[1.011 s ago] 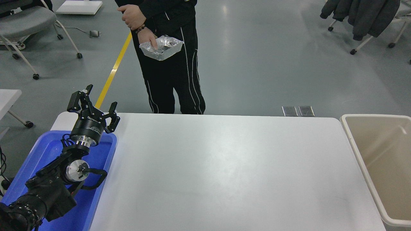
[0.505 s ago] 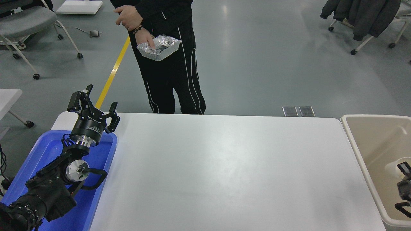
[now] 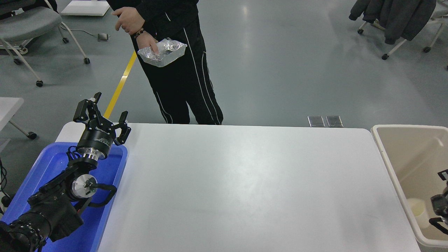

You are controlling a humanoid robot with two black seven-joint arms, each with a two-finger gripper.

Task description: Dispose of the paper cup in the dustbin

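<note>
Paper cup: you'll find the paper cup point(image 3: 418, 211) inside the dustbin point(image 3: 395, 175), low against its near-left wall, lying free and apart from the robot's parts.
Dustbin: it stands off the right end of the worktop point(image 3: 245, 185), its beige rim just beside the worktop's edge.
Right pincer: you see only a sliver of the right pincer point(image 3: 441, 199) at the picture's right edge, over the dustbin and beside the cup; you cannot tell whether it is spread or clenched.
Left pincer: your left pincer point(image 3: 101, 117) is parked at the lower left, its black fingers spread apart and gripping nothing, above the far end of the blue plastic tray point(image 3: 105, 210).
Person: a person point(image 3: 175, 63) in black trousers stands at the worktop's far side, one hand point(image 3: 148, 42) holding a crinkled silver foil tray point(image 3: 162, 51), the other hand point(image 3: 126, 19) raised beside it.
</note>
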